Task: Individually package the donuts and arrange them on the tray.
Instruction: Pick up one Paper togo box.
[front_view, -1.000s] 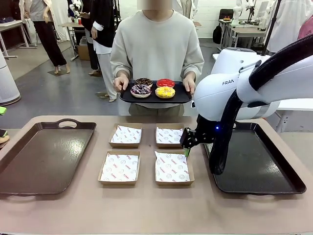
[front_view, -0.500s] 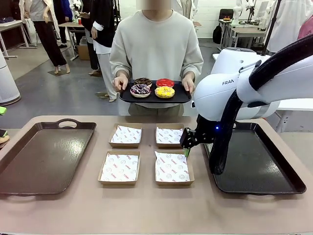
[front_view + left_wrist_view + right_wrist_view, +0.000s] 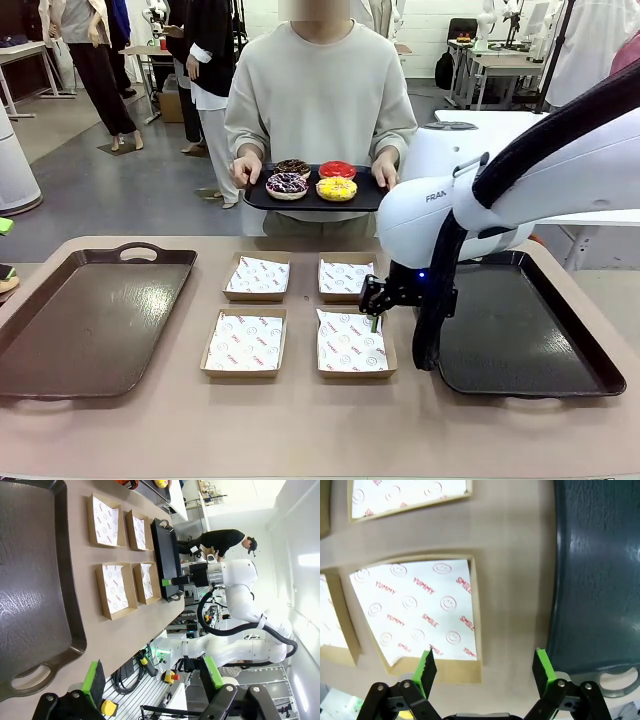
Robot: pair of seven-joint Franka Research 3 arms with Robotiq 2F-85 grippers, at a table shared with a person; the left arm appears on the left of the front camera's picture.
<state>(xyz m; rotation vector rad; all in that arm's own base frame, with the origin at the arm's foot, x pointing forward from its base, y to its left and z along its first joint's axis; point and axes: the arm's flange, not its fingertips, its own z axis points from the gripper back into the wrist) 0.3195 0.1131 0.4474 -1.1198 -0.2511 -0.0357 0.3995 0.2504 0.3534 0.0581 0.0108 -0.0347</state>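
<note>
Four donuts lie on a black tray (image 3: 370,197) that a person holds in both hands beyond the table's far edge: a sprinkled dark one (image 3: 288,184), a brown one (image 3: 294,166), a red one (image 3: 338,169) and a yellow one (image 3: 337,187). My right gripper (image 3: 375,298) (image 3: 485,667) hangs open and empty above the right edge of a paper-lined cardboard box (image 3: 420,610), beside the dark right tray (image 3: 530,340) (image 3: 600,580). My left gripper (image 3: 152,680) is open and empty too, off the end of the brown left tray (image 3: 90,320) (image 3: 30,580).
Four open cardboard boxes lined with printed paper sit in a two-by-two block mid-table: far left (image 3: 258,277), far right (image 3: 346,277), near left (image 3: 245,342), near right (image 3: 351,343). Bare tabletop runs along the near edge. People stand in the room behind.
My right arm has swung left and lower, bringing its gripper closer over the right-hand boxes. The person and the donut tray have hardly moved.
</note>
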